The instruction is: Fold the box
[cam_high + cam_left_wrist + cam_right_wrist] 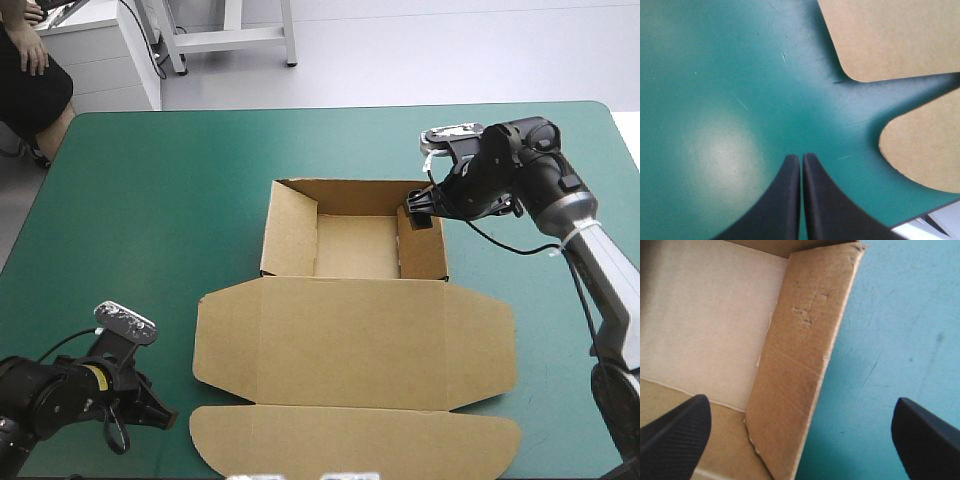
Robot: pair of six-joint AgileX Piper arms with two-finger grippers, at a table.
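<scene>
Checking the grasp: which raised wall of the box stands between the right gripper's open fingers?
The right side wall: the right gripper straddles it; the left wall and far wall stand clear of it.

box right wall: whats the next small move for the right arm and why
Probably lower the right gripper and shut it on the right wall: its open fingers straddle that wall, one inside, one over the table. The left gripper is shut, beside the lid.

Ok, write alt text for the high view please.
A brown box lies on a teal-green table as an open tray, its lid spread flat toward the camera. The right gripper is at the tray's far right corner; the left gripper sits beside the lid's near flap.
</scene>
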